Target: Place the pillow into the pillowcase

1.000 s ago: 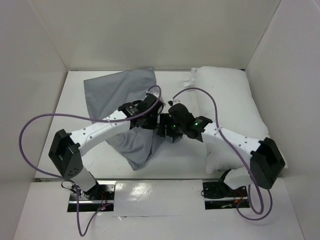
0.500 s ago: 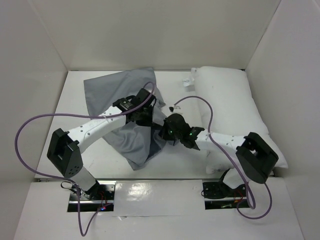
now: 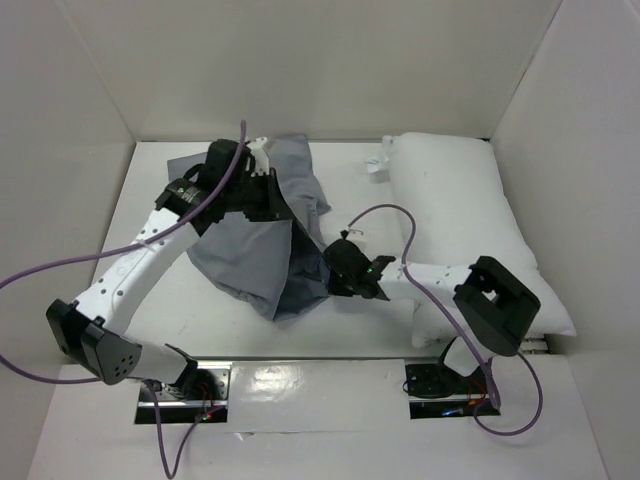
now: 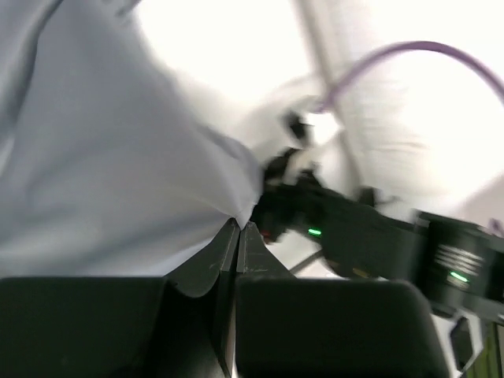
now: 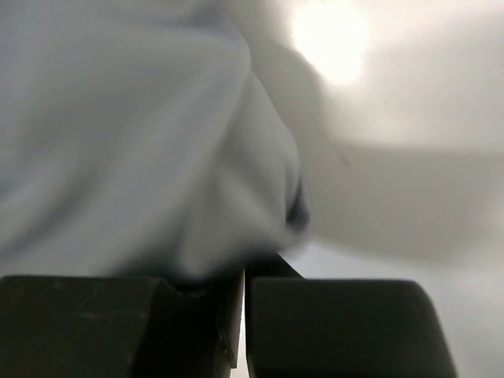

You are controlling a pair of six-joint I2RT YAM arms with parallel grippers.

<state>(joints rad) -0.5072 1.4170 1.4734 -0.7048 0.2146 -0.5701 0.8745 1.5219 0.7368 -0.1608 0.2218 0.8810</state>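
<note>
The grey pillowcase (image 3: 245,250) lies bunched left of centre, pulled into a ridge between both grippers. My left gripper (image 3: 278,205) is raised over its far part. In the left wrist view this gripper (image 4: 238,225) is shut, pinching a fold of the pillowcase (image 4: 118,157). My right gripper (image 3: 332,272) sits at the cloth's near right edge. In the right wrist view it (image 5: 242,272) is shut, with the pillowcase (image 5: 118,142) bunched into its tips. The plump white pillow (image 3: 460,215) lies along the right side, apart from the cloth.
A small clear-white object (image 3: 376,166) lies near the back wall beside the pillow's far corner. White walls close in the table (image 3: 340,195) on three sides. Purple cables (image 3: 385,212) loop over both arms.
My left arm has swung back and to the left, carrying the pillowcase fold with it. The right gripper has moved down and has shut on the cloth's edge.
</note>
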